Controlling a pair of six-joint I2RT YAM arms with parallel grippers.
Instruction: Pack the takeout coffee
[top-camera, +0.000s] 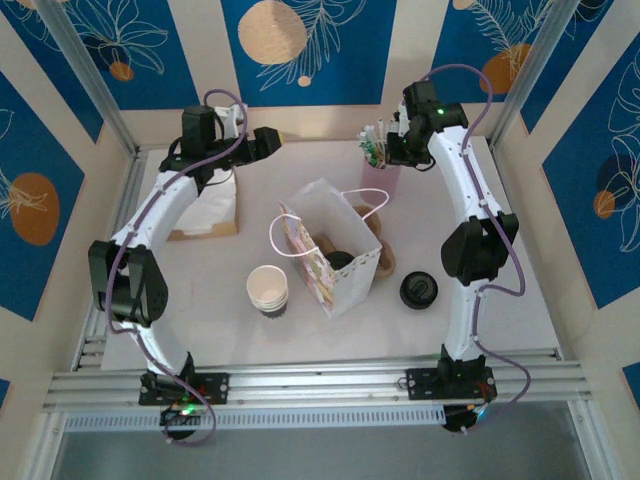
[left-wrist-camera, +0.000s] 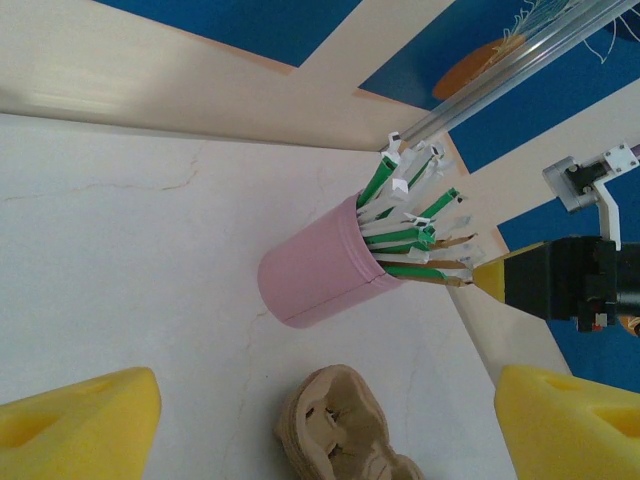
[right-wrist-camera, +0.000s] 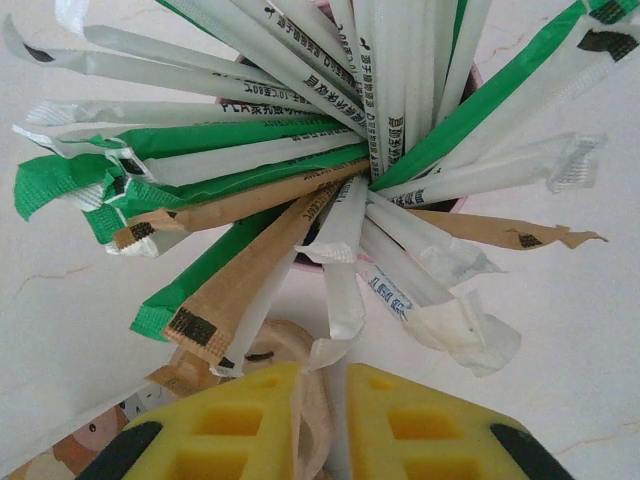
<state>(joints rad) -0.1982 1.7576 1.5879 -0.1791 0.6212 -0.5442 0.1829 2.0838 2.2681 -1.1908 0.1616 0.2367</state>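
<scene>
Pink plastic is catching the eye from above: the pink holder (top-camera: 383, 180), stuffed with wrapped straws (top-camera: 374, 148), is standing toward the far right corner of the table (top-camera: 200, 320), and my right claw (top-camera: 388, 150) is hanging just over it. My left claw (top-camera: 265, 143) is hovering near the far edge, left of the middle. The white bag (top-camera: 335, 250) is standing open at the table's centre. A dark round lid is showing down inside it, which I am reading as the takeout coffee (top-camera: 340, 262), though it is small there. The stack of lidless cups (top-camera: 268, 290) is sitting just left of the bag toward the near edge, and the loose black lid (top-camera: 418, 290) is lying to the bag's right.

From my left wrist, my left claw (left-wrist-camera: 325, 400) is gaping wide, its yellow fingers (left-wrist-camera: 80, 420) far apart and gripping nothing. The pink holder (left-wrist-camera: 320, 275) is standing ahead, and a brown pulp carrier (left-wrist-camera: 340, 430) is lying between them.

From my right wrist, my right claw (right-wrist-camera: 335, 420) is pinching narrow, its yellow pads (right-wrist-camera: 250, 425) closing on one white wrapped straw (right-wrist-camera: 340, 290) that is running down into the slit. Green, white and brown wrappers are fanning out above.
</scene>
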